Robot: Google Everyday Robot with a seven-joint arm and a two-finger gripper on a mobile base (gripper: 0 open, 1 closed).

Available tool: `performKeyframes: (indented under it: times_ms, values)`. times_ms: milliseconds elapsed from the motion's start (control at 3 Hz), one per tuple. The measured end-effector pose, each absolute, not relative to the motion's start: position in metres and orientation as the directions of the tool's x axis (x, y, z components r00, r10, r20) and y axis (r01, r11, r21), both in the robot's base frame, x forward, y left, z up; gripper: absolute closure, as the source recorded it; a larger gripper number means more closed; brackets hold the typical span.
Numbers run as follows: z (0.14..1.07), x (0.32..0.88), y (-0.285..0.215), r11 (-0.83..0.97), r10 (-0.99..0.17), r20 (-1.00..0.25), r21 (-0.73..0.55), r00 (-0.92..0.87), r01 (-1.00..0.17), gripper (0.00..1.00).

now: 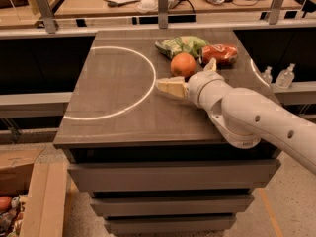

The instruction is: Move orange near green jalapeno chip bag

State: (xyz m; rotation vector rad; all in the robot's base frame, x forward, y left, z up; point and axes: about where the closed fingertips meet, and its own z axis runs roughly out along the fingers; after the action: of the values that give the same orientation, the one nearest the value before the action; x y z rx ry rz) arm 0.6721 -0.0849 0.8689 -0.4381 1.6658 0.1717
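Observation:
The orange (183,64) sits on the dark table (113,107), toward the back right. It touches the front edge of the green jalapeno chip bag (183,45), which lies just behind it. My gripper (186,74) is open, right in front of the orange. One finger (170,86) points left along the table and the other finger (211,66) points up at the orange's right side. The orange lies in the wide gap between them and is not gripped.
A red-orange foil snack packet (220,53) lies right of the chip bag. A white circle (148,88) is marked on the table's left half. Two small bottles (285,76) stand off the table's right edge. A railing and a cluttered desk are behind.

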Motion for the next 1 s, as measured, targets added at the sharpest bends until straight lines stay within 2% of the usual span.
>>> performKeyframes:
  times_ms: [1000]
  values:
    - [0.889, 0.602, -0.132, 0.940, -0.166, -0.973, -0.107, -0.159, -0.324, 0.00]
